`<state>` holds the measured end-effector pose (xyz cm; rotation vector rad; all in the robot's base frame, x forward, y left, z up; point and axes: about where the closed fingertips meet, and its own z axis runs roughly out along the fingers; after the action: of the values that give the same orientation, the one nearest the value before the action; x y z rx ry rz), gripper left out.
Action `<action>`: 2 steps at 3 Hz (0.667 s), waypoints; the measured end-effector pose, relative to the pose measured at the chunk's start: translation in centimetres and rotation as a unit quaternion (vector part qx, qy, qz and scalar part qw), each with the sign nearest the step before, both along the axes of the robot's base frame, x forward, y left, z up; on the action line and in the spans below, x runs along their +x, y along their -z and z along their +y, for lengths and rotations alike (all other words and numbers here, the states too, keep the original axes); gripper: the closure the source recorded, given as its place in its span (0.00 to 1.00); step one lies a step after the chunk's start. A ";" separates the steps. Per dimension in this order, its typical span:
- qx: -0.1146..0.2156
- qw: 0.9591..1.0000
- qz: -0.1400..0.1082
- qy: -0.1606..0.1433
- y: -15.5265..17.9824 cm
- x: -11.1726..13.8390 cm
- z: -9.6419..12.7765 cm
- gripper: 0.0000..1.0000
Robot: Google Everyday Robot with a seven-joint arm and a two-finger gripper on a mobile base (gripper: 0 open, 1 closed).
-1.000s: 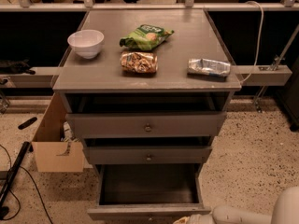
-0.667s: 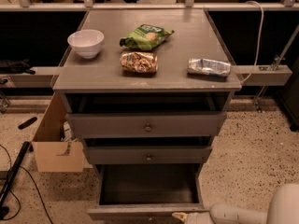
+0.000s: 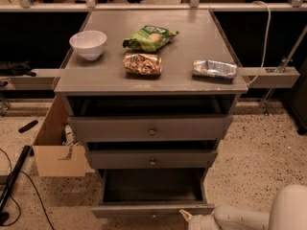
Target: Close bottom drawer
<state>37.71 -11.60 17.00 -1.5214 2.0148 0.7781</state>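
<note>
One cardboard box left, gripper beside bottom drawer

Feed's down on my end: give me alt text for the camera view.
The bottom drawer of the grey cabinet stands pulled out, with the gripper close by its front, lower right. The middle drawer and top drawer sit slightly ajar; a white bowl and three snack packets lie on top.
</note>
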 end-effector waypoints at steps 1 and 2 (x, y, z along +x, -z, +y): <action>-0.020 1.000 -0.008 0.000 0.0 3.1 -0.3 0.18; -0.056 0.998 -0.029 0.000 -0.5 9.0 -1.0 0.49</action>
<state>46.67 -12.56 17.53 -1.5868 2.0455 0.6235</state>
